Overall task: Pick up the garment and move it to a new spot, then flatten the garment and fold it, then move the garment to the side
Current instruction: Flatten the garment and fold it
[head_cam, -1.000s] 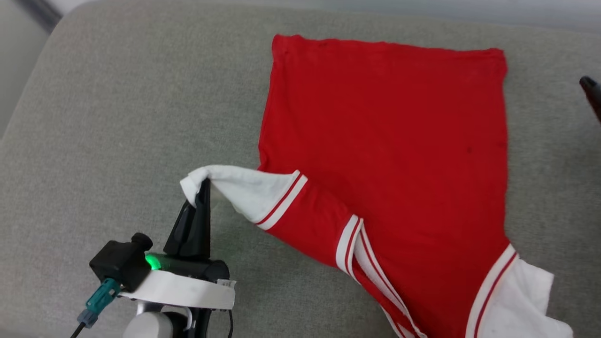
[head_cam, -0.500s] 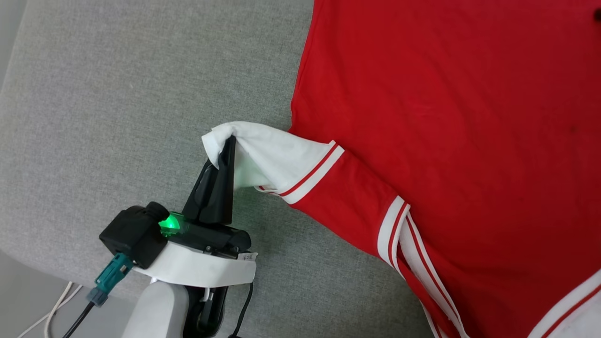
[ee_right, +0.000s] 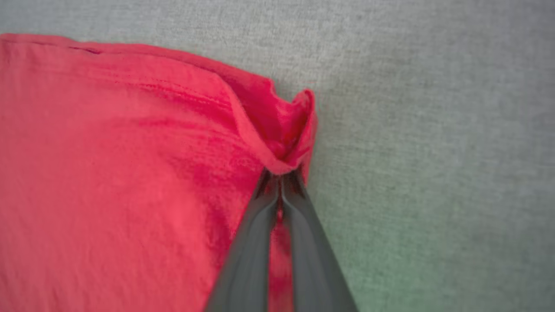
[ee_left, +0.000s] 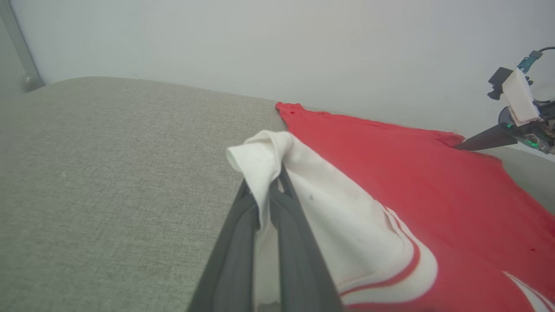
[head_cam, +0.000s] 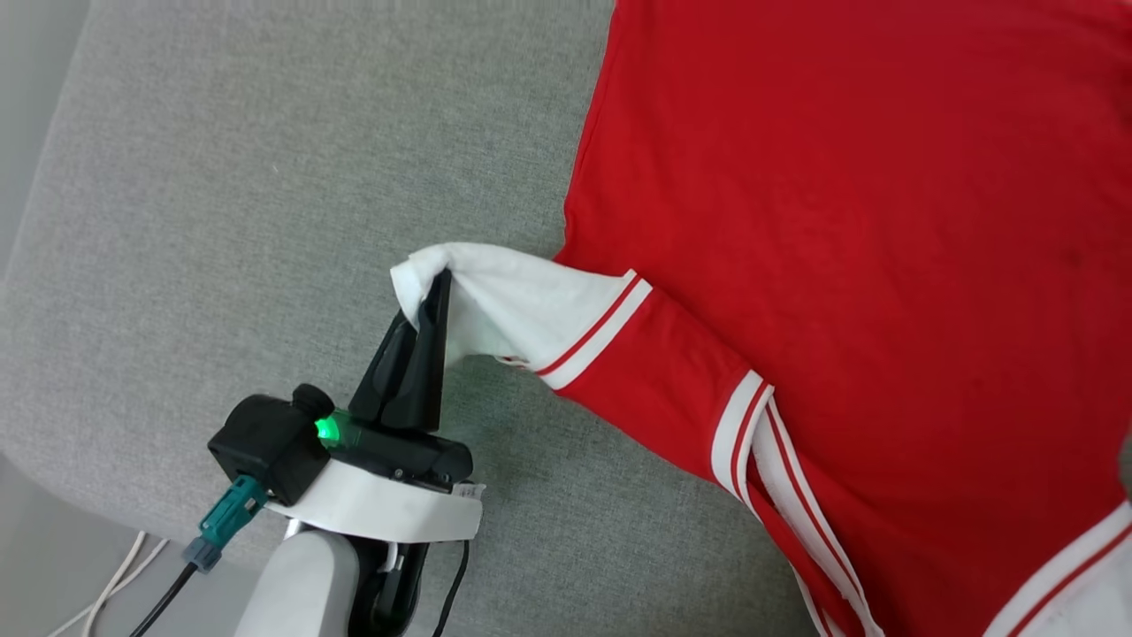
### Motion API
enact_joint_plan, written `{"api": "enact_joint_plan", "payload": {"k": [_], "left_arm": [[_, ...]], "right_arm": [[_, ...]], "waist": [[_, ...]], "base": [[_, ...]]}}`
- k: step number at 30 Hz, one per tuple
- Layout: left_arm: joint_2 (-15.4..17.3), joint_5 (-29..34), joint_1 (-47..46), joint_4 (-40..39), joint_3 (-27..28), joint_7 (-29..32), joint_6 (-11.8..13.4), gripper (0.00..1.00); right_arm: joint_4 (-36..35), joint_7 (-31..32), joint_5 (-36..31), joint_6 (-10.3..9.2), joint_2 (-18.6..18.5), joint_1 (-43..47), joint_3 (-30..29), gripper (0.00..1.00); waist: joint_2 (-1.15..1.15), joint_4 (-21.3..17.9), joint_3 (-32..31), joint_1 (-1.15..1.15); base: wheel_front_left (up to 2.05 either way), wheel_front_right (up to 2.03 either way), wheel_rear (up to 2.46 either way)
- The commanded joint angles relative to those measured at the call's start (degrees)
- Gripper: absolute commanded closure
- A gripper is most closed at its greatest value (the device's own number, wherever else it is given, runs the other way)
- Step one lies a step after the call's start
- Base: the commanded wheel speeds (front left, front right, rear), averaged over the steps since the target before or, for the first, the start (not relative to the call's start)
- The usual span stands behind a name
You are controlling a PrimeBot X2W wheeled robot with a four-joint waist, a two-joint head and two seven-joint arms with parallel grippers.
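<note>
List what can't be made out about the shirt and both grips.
Head view: the red jersey shirt with white sleeves runs past the top, right and bottom edges.
Left wrist view: the left gripper's fingers end under draped white sleeve.
Right wrist view, blurred: the right gripper's fingers end under bunched red hem.
Underside: against the grey fabric cushion.

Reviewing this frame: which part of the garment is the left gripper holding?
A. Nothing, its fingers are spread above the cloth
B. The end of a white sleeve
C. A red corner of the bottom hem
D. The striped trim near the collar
B: the left gripper is shut on the bunched white sleeve end of the garment, with white cloth pinched between its two dark fingers in the left wrist view.
</note>
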Motion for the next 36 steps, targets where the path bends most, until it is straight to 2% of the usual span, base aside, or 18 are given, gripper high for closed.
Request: {"api": "enact_joint_plan", "payload": {"k": [1, 6, 11, 18, 22, 28, 34, 35, 36], "left_arm": [[0.37, 0.21, 0.77, 0.37, 0.33, -0.38, -0.15, 1.0], [1.63, 0.83, 2.7, 2.56, 1.12, -0.33, -0.13, 1.0], [3.58, 0.57, 5.11, 4.19, 3.09, -0.18, 0.58, 1.0], [6.1, -1.12, 9.48, 5.23, 7.0, 1.54, 2.71, 1.0], [7.1, -2.22, 12.29, 5.81, 9.0, 2.23, 3.71, 1.0], [8.04, -3.47, 15.81, 5.51, 10.38, 3.81, 4.69, 1.0], [8.61, -3.97, 17.43, 5.72, 10.61, 4.77, 5.16, 1.0], [8.67, -4.02, 17.37, 5.74, 10.46, 5.02, 5.13, 1.0], [8.69, -4.03, 17.35, 5.71, 10.36, 5.21, 5.15, 1.0]], "right_arm": [[0.21, 0.21, -0.03, -0.05, -0.94, 1.56, 0.39, 1.0], [-2.86, -0.23, 1.64, -0.05, -3.26, 4.91, 4.22, 1.0], [-8.41, -0.09, 5.6, -0.04, -4.95, 11.39, 8.83, 1.0], [-20.13, 0.84, 10.95, -0.04, -7.32, 25.68, 13.86, 1.0], [-27.54, 1.54, 12.46, -0.05, -7.69, 36.61, 14.54, 1.0], [-35.65, 2.77, 13.37, -0.04, -5.75, 55.77, 11.96, 1.0], [-37.19, 2.68, 13.73, -0.04, -0.18, 69.31, 9.93, 1.0], [-37.28, 1.85, 14.0, -0.05, 0.66, 70.23, 10.02, 0.64], [-37.58, 0.16, 13.96, -0.04, 1.36, 70.74, 9.8, 0.0]], "waist": [[0.0, -0.75, -2.28, -0.01], [0.0, -3.4, -8.21, -0.01], [0.0, -8.31, -13.69, -0.01], [0.0, -16.34, -19.89, -0.01], [0.0, -20.11, -22.61, -0.01], [0.0, -23.12, -24.9, -0.01], [0.0, -24.62, -25.72, -0.01], [0.0, -24.76, -25.75, -0.01], [0.0, -24.85, -25.77, -0.01]], "base": [[0.0, 0.0, 0.0], [0.0, 0.0, 0.0], [0.0, 0.0, 0.0], [0.0, 0.0, 0.0], [0.0, 0.0, 0.0], [0.0, 0.0, 0.0], [0.0, 0.0, 0.0], [0.0, 0.0, 0.0], [0.0, 0.0, 0.0]]}}
